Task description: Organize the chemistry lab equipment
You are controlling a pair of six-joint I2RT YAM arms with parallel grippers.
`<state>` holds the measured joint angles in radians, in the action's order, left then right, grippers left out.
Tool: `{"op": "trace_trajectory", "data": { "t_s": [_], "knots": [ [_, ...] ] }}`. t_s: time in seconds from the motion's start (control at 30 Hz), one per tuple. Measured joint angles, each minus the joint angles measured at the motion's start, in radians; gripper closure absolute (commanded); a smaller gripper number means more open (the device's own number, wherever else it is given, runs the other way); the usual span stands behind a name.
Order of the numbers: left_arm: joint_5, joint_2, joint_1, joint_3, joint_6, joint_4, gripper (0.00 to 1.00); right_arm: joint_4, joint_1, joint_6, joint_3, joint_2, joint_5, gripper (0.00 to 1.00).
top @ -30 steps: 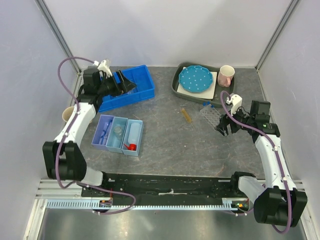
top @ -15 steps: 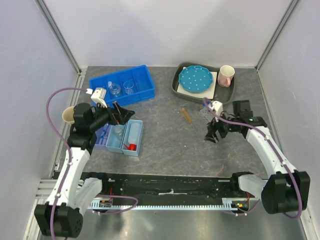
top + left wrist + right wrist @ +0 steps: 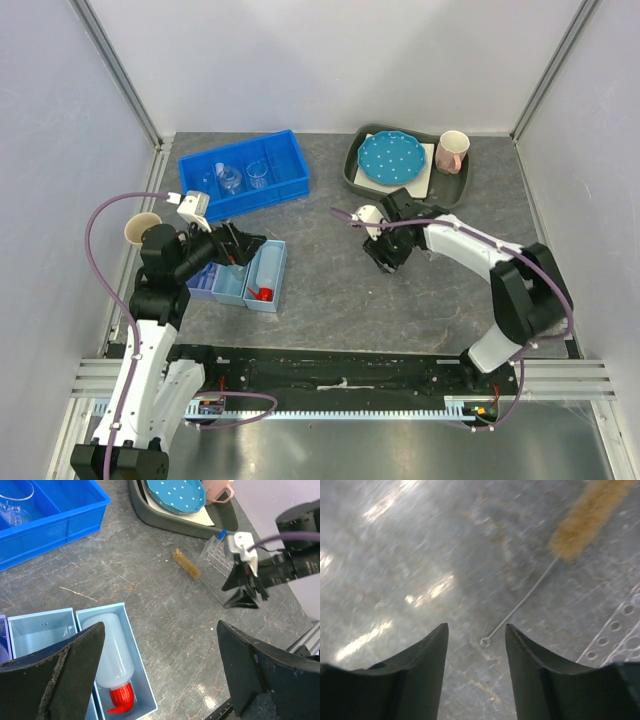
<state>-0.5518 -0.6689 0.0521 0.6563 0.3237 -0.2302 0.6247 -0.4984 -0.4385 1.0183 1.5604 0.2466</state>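
Grey marbled table [image 3: 330, 290]: R gripper [image 3: 475, 630] jaws parted, empty, over wire end of tube brush [image 3: 582, 520]; L gripper [image 3: 160, 629] jaws wide above red-capped squeeze bottle [image 3: 112, 660] in near-left bin [image 3: 100, 610].

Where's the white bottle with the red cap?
In the top view, on the table's left side, the squeeze bottle lies in the right compartment of the light-blue tray, below the blue crate and beside the left gripper.
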Motion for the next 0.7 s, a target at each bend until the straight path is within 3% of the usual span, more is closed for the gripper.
{"op": "trace_trajectory", "data": {
  "t_s": [0.3, 0.7],
  "knots": [
    [0.014, 0.002, 0.0, -0.009, 0.0, -0.004, 0.02, -0.047, 0.001, 0.122, 0.183, 0.211, -0.141, 0.59],
    [-0.009, 0.0, 0.0, -0.02, 0.0, 0.008, 0.0, -0.065, 0.006, 0.192, 0.192, 0.285, -0.21, 0.67]
  ]
}}
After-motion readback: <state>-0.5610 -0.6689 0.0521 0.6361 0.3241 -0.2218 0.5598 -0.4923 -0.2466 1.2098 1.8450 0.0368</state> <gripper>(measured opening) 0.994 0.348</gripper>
